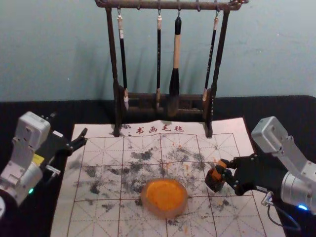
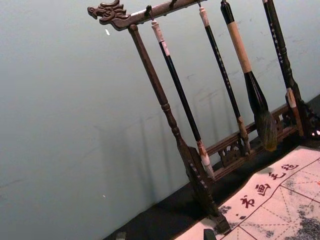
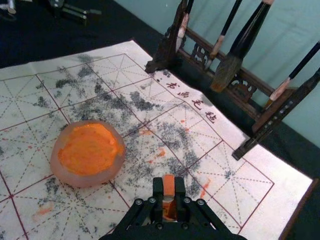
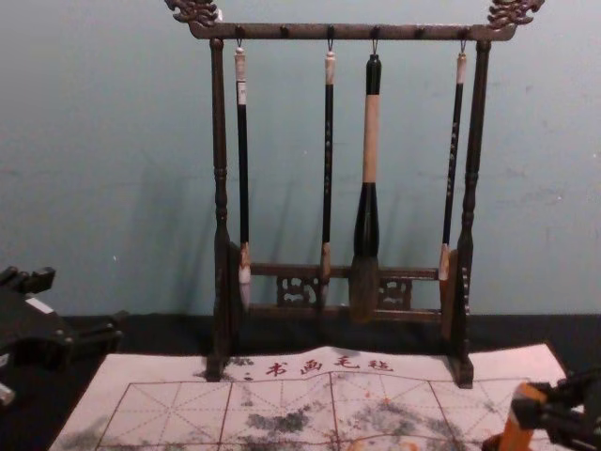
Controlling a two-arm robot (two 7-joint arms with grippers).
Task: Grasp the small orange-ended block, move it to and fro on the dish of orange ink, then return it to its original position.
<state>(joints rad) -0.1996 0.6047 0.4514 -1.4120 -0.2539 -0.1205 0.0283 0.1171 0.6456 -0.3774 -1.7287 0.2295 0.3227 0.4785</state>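
Right gripper [image 3: 169, 189] pinches the orange block [image 3: 169, 183]; just beneath, partly hidden, is perhaps its dark stand [image 1: 214, 184]. Best lower the block back into its original place, then let go. Left gripper [image 1: 85, 136] idles far leftward.

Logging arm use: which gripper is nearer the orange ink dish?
The right gripper, right of the dish, holding the block; the left gripper is farther, forward-left of it.
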